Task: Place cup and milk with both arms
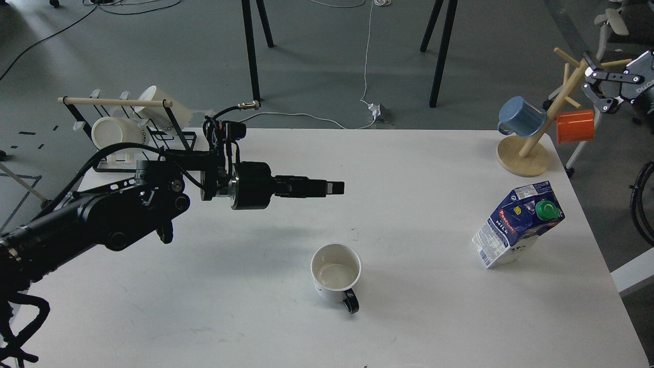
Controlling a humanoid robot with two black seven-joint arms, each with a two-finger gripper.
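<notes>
The cup (335,274), a white mug with a black handle pointing toward me, stands upright and empty on the white table (204,306), in front of centre. The milk (517,226), a blue and white carton with a green cap, stands at the right side of the table. My left gripper (334,188) reaches in from the left and hovers above the table, behind and above the cup. Its fingers show as one dark bar. My right gripper (591,79) is at the far right edge, off the table, by the wooden mug tree. Its fingers look spread and hold nothing.
A black wire rack (153,138) with white cups stands at the table's back left, behind my left arm. A wooden mug tree (531,148) with a blue mug (520,116) and an orange mug (575,127) stands at the back right corner.
</notes>
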